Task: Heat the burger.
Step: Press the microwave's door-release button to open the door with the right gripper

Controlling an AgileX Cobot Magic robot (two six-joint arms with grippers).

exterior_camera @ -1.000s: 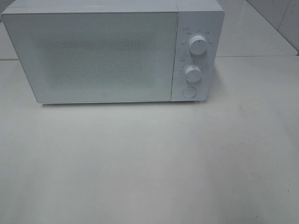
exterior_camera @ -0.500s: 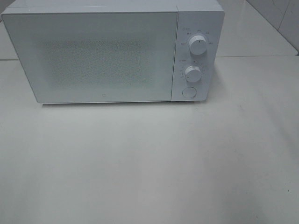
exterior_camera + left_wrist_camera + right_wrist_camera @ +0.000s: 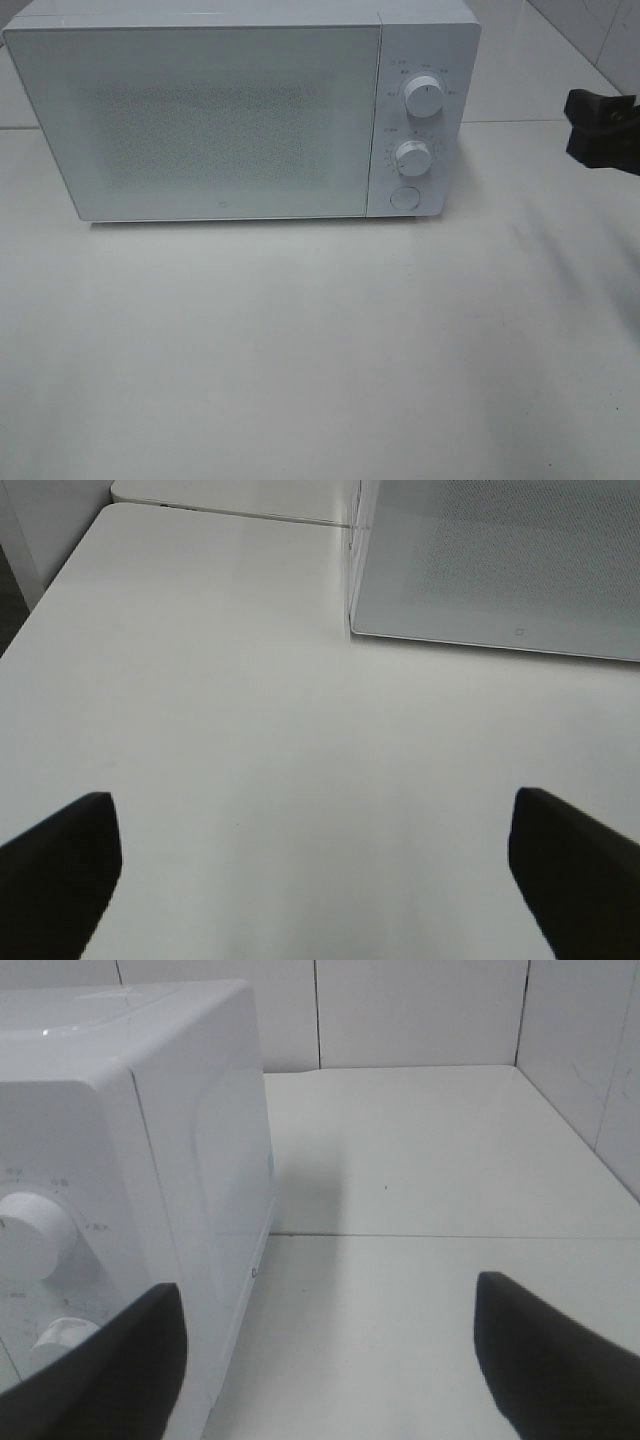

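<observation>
Burger not in view; cannot tell if it is inside the closed boxy white microwave [image 3: 200, 120]. Left gripper [image 3: 310, 810] wide, right gripper [image 3: 325, 1295] part open, both empty. Risk: right gripper clips the microwave's corner, shoving it.

Small markings ring the two dials [image 3: 422, 96] on the white microwave [image 3: 240, 110] control panel, too blurred to read.
</observation>
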